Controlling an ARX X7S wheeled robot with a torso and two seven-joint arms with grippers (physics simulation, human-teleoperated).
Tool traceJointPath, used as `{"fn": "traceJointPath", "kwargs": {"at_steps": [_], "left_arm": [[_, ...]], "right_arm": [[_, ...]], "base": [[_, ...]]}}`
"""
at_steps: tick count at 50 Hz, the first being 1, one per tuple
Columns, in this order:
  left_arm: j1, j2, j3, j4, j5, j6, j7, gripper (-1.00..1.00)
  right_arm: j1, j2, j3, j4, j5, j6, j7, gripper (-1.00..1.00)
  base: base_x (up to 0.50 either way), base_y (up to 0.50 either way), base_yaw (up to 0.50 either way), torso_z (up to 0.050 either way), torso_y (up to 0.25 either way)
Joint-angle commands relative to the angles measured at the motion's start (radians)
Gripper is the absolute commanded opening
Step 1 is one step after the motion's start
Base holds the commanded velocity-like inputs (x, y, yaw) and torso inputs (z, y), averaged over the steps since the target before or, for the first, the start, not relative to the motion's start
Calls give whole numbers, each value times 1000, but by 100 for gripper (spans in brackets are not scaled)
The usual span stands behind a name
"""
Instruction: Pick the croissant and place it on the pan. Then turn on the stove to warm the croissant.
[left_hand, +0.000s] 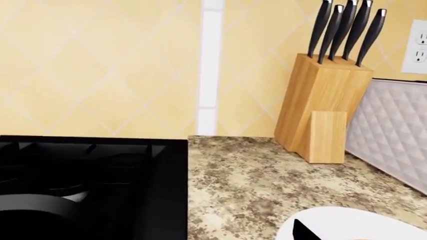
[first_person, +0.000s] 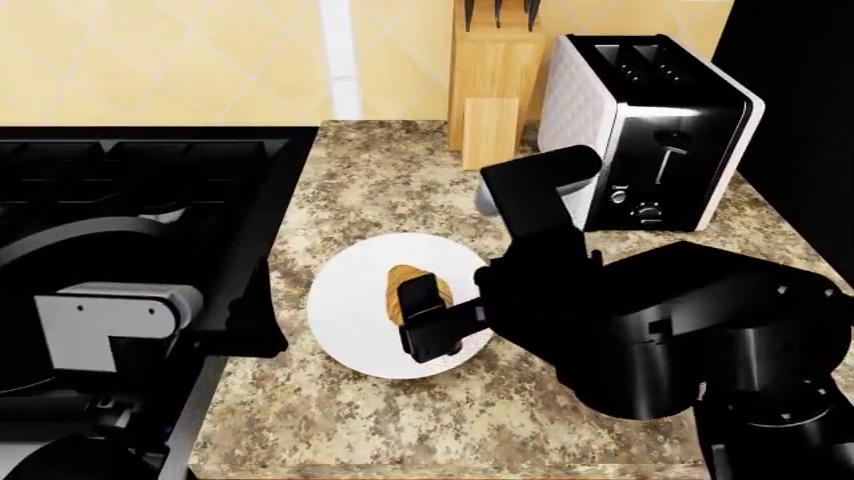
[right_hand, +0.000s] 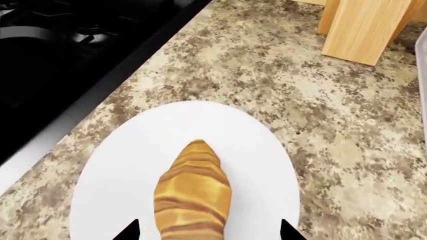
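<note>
The croissant (first_person: 404, 288) lies on a round white plate (first_person: 347, 320) on the counter right of the stove (first_person: 147, 170). My right gripper (first_person: 430, 322) is open and low over the plate. In the right wrist view its fingertips (right_hand: 130, 232) stand on both sides of the croissant (right_hand: 192, 192), apart from it. The black pan (first_person: 67, 250) sits on the stove's near right burner; its rim also shows in the left wrist view (left_hand: 37, 204). My left gripper (left_hand: 213, 236) hovers at the stove's right edge, empty; only one fingertip (left_hand: 303, 233) shows, set wide, so it looks open.
A wooden knife block (first_person: 491, 90) and a white toaster (first_person: 654, 130) stand at the back of the speckled counter (first_person: 400, 180). A wall outlet (left_hand: 417, 47) is behind the toaster. The stove's knobs are out of view.
</note>
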Motion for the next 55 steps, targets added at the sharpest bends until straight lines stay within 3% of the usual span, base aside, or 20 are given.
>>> {"fn": "traceJointPath", "kwargs": {"at_steps": [1, 55], "left_arm": [[-14, 0, 11, -55, 10, 35, 13, 100], [-4, -10, 17, -86, 5, 65, -5, 100]], "right_arm": [[45, -18, -35, 84, -65, 22, -74, 100], [56, -30, -132, 165, -265, 3, -310, 100]], "base": [[0, 0, 0, 0, 0], [0, 0, 0, 0, 0]]}}
